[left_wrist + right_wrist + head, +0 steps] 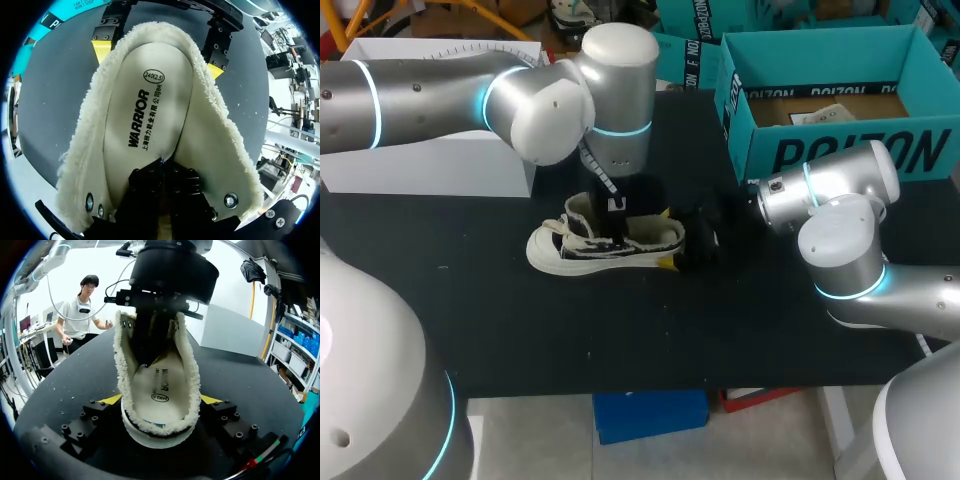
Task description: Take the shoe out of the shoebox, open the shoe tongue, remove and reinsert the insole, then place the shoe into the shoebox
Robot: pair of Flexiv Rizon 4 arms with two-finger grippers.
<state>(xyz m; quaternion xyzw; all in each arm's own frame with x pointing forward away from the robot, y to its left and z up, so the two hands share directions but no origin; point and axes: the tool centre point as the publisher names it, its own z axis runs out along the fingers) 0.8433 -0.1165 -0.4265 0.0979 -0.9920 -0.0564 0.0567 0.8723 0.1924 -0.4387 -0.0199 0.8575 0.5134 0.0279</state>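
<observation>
The shoe [605,245] stands on the black surface [620,340], out of the shoebox [840,150], its heel clamped between the right end effector's [160,402] yellow tips. The left end effector [162,162] is narrow, its fingers together and down on the insole [150,100]. This looks like the insole step, and the next move likely calls for a sure pinch on the insole while the heel is held steady.

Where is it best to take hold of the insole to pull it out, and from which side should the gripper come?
Likely the insole at its heel-end edge, coming from above through the open collar. It lies flat with that half bare, and the fleece walls block any side approach. The right gripper clamps the shoe at its heel, steadying it.
</observation>
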